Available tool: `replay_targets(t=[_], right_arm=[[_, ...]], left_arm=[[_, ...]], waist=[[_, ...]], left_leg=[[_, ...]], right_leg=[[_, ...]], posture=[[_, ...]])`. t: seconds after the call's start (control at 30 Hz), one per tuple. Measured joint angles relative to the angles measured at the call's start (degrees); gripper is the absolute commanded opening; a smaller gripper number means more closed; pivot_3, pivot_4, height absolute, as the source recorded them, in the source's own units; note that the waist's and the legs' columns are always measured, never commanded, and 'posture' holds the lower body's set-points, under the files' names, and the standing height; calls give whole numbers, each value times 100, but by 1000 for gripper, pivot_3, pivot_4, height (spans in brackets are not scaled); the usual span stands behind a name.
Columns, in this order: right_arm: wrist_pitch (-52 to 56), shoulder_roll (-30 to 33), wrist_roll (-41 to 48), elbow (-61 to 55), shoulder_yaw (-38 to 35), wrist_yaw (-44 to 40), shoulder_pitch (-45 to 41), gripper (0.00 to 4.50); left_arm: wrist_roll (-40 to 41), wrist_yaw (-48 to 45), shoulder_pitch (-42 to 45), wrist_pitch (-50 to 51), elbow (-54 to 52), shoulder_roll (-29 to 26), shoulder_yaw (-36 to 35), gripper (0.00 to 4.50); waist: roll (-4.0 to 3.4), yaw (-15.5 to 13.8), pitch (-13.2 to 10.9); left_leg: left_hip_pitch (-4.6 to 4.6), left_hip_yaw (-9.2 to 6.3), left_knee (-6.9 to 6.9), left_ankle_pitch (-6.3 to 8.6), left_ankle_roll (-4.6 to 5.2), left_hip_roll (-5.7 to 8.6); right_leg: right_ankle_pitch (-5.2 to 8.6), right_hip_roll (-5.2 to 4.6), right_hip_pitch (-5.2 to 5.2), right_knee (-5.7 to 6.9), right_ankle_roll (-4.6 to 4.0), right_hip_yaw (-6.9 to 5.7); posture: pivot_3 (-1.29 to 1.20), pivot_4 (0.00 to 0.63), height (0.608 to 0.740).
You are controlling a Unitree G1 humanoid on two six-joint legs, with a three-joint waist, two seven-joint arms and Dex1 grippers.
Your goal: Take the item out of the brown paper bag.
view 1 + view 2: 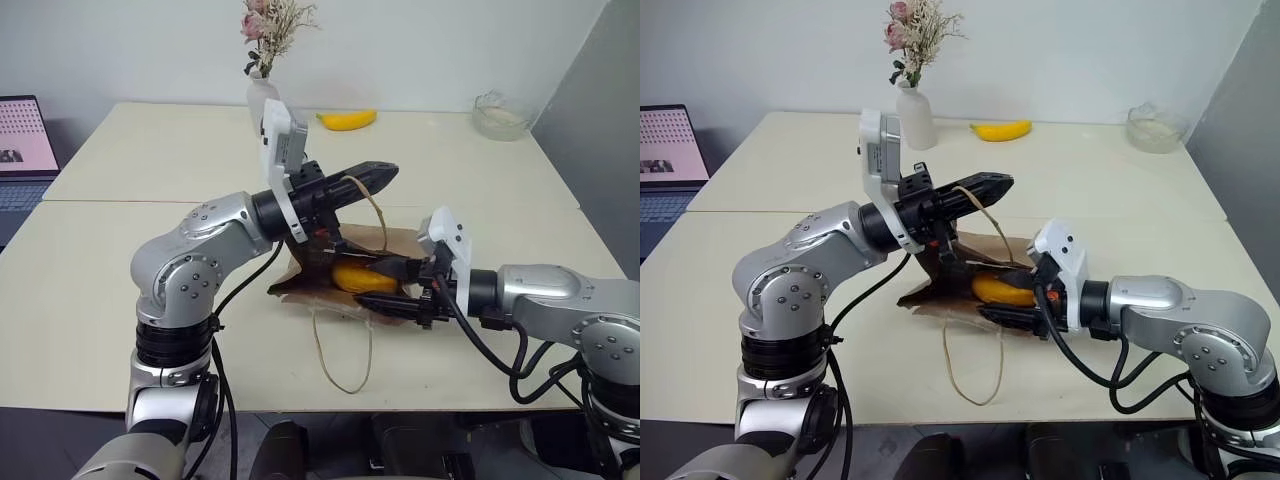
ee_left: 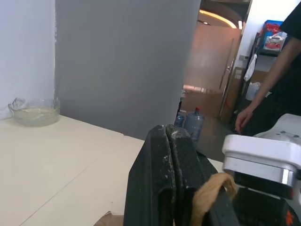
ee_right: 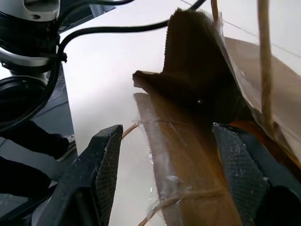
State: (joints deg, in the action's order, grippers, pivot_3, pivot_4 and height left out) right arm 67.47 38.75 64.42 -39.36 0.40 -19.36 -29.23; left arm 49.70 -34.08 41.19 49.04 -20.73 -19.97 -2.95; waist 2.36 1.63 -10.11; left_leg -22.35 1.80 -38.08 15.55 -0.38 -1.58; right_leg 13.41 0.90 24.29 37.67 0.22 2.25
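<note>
Left claw (image 1: 385, 176): closed on a cord handle (image 1: 377, 210), lifting the brown paper bag (image 1: 310, 275).
Right claw (image 1: 385, 287): spread wide at the bag's mouth, around its near wall.

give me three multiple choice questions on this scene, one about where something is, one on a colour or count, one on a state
1. Where does the banana lie?
A. inside the brown paper bag
B. at the far side of the table, near the white vase
C. on the laptop

2. How many cord handles does the left gripper hold up?
A. one
B. two
C. none

3. How do the right gripper's fingers stand?
A. shut on the vase
B. shut flat with nothing between
C. open, on either side of the near wall at the bag's mouth

Key: 1 B, the banana rests on the far tabletop beside the white vase. 2 A, one handle loops up over the shut fingers while the other handle lies slack on the table. 3 C, the black fingers are spread around the near wall of the brown paper bag.
</note>
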Motion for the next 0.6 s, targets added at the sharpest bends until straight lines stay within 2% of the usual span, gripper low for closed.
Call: replay_targets(t=[0.07, 0.17, 0.3, 0.43, 0.5, 0.57, 0.6], right_arm=[[-2, 117, -102, -103, 32, 79, -87, 3175], [-9, 83, -596, -176, 524, 253, -229, 3175], [-3, -343, -1519, 11, 1454, 652, -378, 3175], [41, -751, -2113, 289, 1734, 945, -561, 3175], [26, -707, -2534, 379, 1967, 983, -695, 3175], [-101, -370, -3096, 407, 2470, 931, -824, 3175], [-172, -229, -3330, 420, 2615, 881, -837, 3544]], left_arm=[[13, 93, -3, 34, 1, 15, -1, 0], [69, 143, -7, 40, 6, 95, 2, 0], [73, 131, -5, 31, 39, 161, 32, 0], [69, 99, -6, -3, 61, 218, 46, 0], [67, 96, -7, -53, 75, 246, 75, 0], [64, 96, -8, -77, 88, 283, 113, 0], [63, 96, -9, -83, 91, 289, 120, 0]], waist=[[0, 0, 0], [0, 1, 0], [0, 13, 0], [-1, 6, 0], [-1, 6, 0], [-1, 5, 0], [-1, 1, 0]], left_leg=[[0, -1, 0, 0, 0, 0], [3, -1, 0, 0, 0, -1], [3, 2, 1, -1, -1, -2], [-5, 3, -1, -1, -1, 0], [-6, 3, 0, -1, -1, 1], [-7, 3, 0, -1, -1, 2], [-9, 1, 0, -1, -1, 1]], right_leg=[[0, 0, 0, 0, 0, -1], [0, 0, 0, 3, 0, 0], [0, 0, 4, 6, 0, 3], [0, -1, 9, 4, 0, 3], [0, -3, 9, 1, 0, 2], [0, -4, 10, -1, 0, 2], [0, -4, 10, -2, 0, 0]], posture=[[0, 150, 740], [0, 150, 740], [0, 150, 740], [0, 150, 740], [0, 150, 740], [0, 150, 740], [0, 150, 740]])
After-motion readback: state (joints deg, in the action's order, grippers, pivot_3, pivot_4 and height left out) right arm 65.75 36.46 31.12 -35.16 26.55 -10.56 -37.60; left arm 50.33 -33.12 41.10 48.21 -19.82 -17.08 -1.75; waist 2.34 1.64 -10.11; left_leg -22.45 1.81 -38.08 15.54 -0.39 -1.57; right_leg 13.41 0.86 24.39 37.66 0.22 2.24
